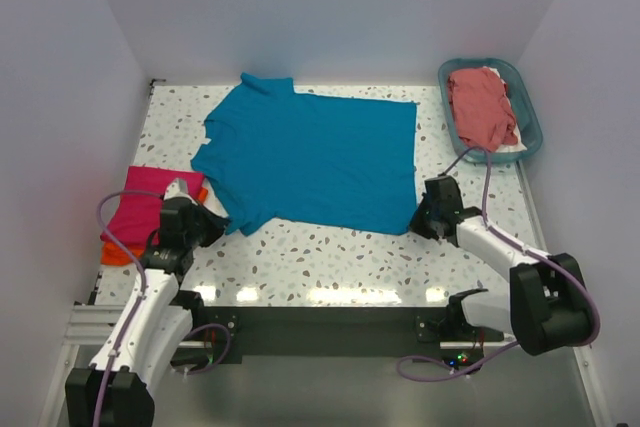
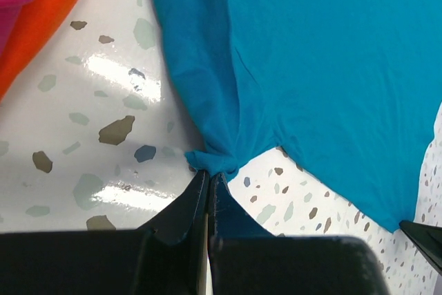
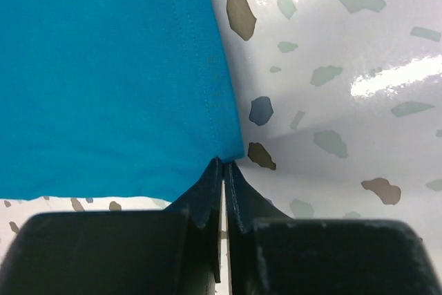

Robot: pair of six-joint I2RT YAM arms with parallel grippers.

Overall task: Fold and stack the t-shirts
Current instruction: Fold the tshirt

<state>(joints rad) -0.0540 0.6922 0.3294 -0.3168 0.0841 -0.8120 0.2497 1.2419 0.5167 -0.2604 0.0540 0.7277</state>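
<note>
The teal t-shirt [image 1: 310, 157] lies spread flat across the middle of the table [image 1: 340, 257], collar toward the far left and hem toward the right. Its hem runs as a straight edge down the right side, and its near edge slants from the sleeve on the left to the hem corner on the right.

The left claw [image 2: 208, 179] is closed on the bunched tip of the near sleeve. The right claw [image 3: 222, 167] is pinched tight on the near right hem corner, with its jaws together over the cloth's very edge.

A band of bare speckled table shows between the shirt's near edge and the arm bases. A narrower strip shows beyond the far edge, and another to the right of the hem.

Just left of the held sleeve, the hot pink t-shirt [image 1: 145, 199] lies folded on top of the orange t-shirt [image 1: 118, 250], at the table's left edge against the wall.

In the far right corner the salmon-red t-shirt [image 1: 482, 107] lies crumpled in a teal basket [image 1: 478, 64], well apart from the spread shirt.
</note>
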